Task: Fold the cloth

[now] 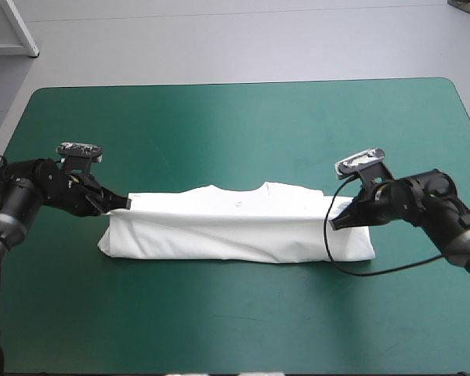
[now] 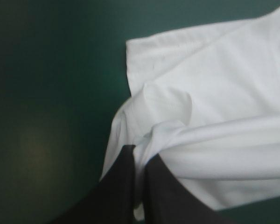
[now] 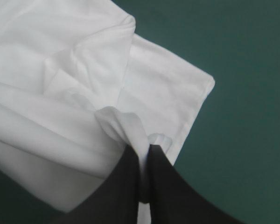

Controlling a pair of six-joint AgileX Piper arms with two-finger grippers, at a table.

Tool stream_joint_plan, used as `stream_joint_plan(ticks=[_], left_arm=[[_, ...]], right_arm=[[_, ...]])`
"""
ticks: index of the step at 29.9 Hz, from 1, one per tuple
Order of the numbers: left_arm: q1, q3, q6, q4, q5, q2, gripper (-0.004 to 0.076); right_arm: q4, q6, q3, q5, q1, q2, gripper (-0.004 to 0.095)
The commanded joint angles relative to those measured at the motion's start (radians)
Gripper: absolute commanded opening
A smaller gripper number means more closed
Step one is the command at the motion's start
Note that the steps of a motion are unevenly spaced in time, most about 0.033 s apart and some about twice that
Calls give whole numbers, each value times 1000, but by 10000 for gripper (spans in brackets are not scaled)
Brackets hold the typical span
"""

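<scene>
the t-shirt [image 1: 235, 231] lies as a long white band across the middle of the desk [image 1: 235, 117], its collar toward the far edge and a rounded fold along its near side. one layer is drawn up into a taut line running from end to end, and i hold that line at both ends. my left hand [image 1: 124, 202] is all but shut on a pinch of cloth at the band's left end. my right hand [image 1: 337, 222] grips the same way at the right end, with a small peak of cloth bunched just ahead of its tips. i judge this is the middle of a lengthwise fold, the layer gripped but not yet laid down. the next move calls for both hands to travel together at one pace so the line runs straight, then to lower and let go. there is open room for it: bare desk lies on every side, and the shirt is well apart from all the edges
</scene>
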Motion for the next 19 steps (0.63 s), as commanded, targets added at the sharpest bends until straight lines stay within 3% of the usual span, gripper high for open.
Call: stream_joint_plan(ticks=[1,8,15,19], left_arm=[[-1,-96,6,-40,-88,69,19],[-3,-163,77,-142,-112,203,19],[-3,-165,77,-134,-168,222,19],[-3,-165,77,-143,-193,222,19]], right_arm=[[-23,-29,-96,-59,-2,66,-18],[-22,-18,-155,-121,-21,154,-18],[-11,-7,-160,-145,-109,162,-17],[78,-89,-160,-145,-137,162,-1]])
